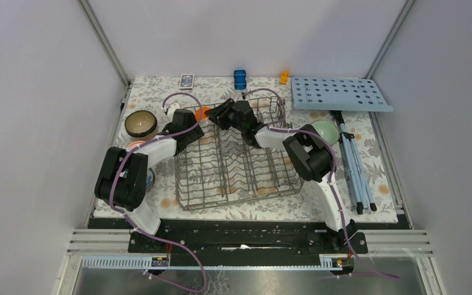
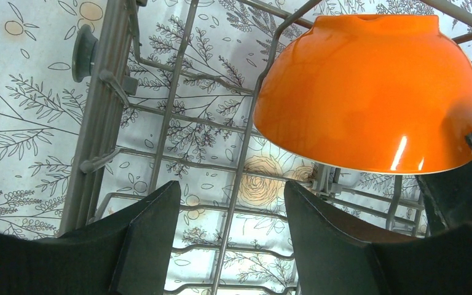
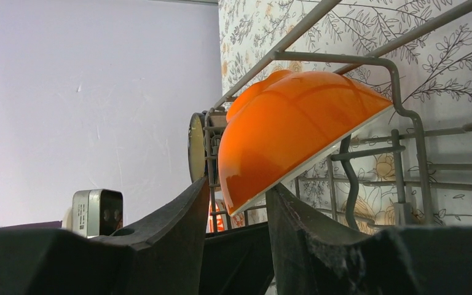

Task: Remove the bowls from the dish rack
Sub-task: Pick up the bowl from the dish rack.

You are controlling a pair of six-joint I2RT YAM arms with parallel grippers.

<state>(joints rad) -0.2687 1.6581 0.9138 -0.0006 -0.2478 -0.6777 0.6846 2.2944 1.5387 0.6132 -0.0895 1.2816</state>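
Looking down from the overhead camera, I see a table spread with a white cloth (image 1: 270, 209) printed with grey leaves and pale orange flowers. Plain pale-lilac walls (image 1: 31, 92) box it in, with aluminium posts (image 1: 107, 43) in the far corners. At 6 o'clock a black base plate (image 1: 239, 236) carries both arms, with aluminium rails in front of it.

The grey wire dish rack (image 1: 221, 175) sits mid-table, its tines upright. A glossy orange ceramic bowl (image 1: 201, 113) is in the rack's 11 o'clock corner, mouth down and tilted against the wires. My right gripper (image 3: 238, 196) reaches it from the 3 o'clock side. Its jaws are still partly open around the bowl's white-edged lip, one finger against the outer wall and the other under the rim. My left gripper (image 2: 230, 203) hangs at the bowl's 7 o'clock side, not touching it. Its jaws are apart, with only rack wire and cloth showing between them.

Outside the rack, a dark brown bowl with a pale inside (image 1: 140, 123) stands on the cloth at 10 o'clock. A pale green bowl (image 1: 324, 130) sits at the rack's 2 o'clock, partly behind my right arm. A flat light-blue board with holes (image 1: 341, 93) fills the 1 o'clock corner, and blue folded metal legs (image 1: 353, 166) run from it towards 5 o'clock. Along the 12 o'clock edge lie a patterned card box (image 1: 186, 80), a blue block (image 1: 239, 78) and a small orange piece (image 1: 284, 77).
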